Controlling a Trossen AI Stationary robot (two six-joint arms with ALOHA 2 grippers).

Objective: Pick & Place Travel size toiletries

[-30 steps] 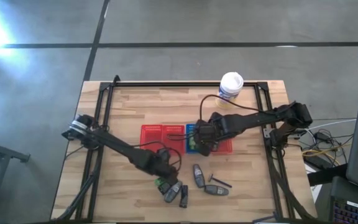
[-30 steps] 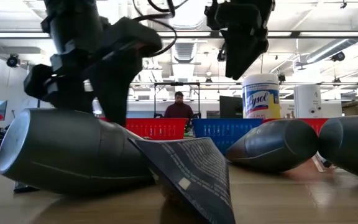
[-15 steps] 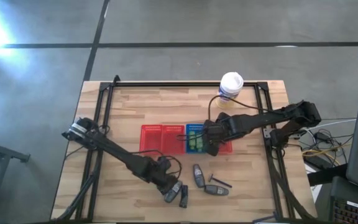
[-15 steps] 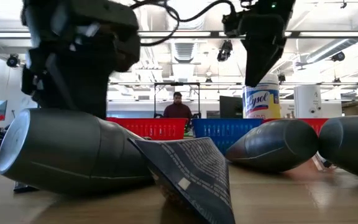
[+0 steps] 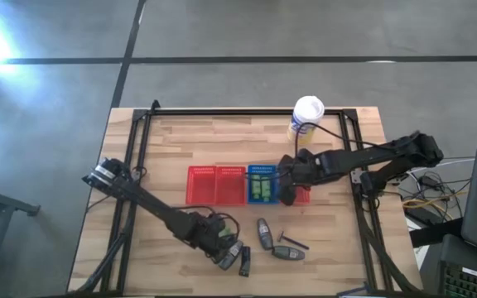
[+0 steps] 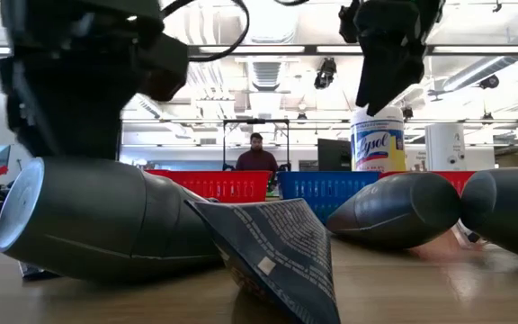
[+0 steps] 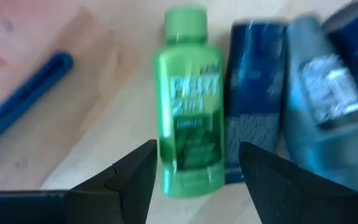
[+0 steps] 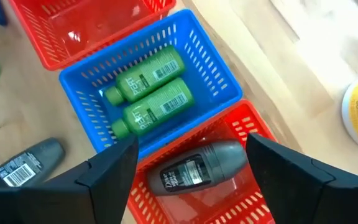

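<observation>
A bright green bottle (image 7: pixel 188 106) lies flat on the wooden table beside two dark tubes (image 7: pixel 250 106). My left gripper (image 7: pixel 197 163) hangs open above the bottle's bottom end, one finger on each side, near the table's front (image 5: pixel 216 237). My right gripper (image 8: pixel 190 158) is open and empty above the baskets (image 5: pixel 289 187). Below it, a blue basket (image 8: pixel 222 81) holds two green bottles (image 8: pixel 148 90), and a red basket (image 8: pixel 253 193) holds a dark grey tube (image 8: pixel 197 168). More dark tubes (image 5: pixel 263 233) and a thin black stick (image 5: pixel 293 242) lie near the front edge.
A second red basket (image 5: pixel 216 184) stands left of the blue one. A white tub with a yellow label (image 5: pixel 307 114) stands at the far edge. A blue stick (image 7: pixel 23 99) lies on the table near the green bottle. A black frame (image 5: pixel 139 149) borders the table. A person (image 6: pixel 259 157) stands far behind.
My left gripper has gone toward the near edge, rolling as it went, and now covers the green bottle from above. My right gripper has drawn back toward the table's right edge, from above the blue basket to above the red one beside it.
</observation>
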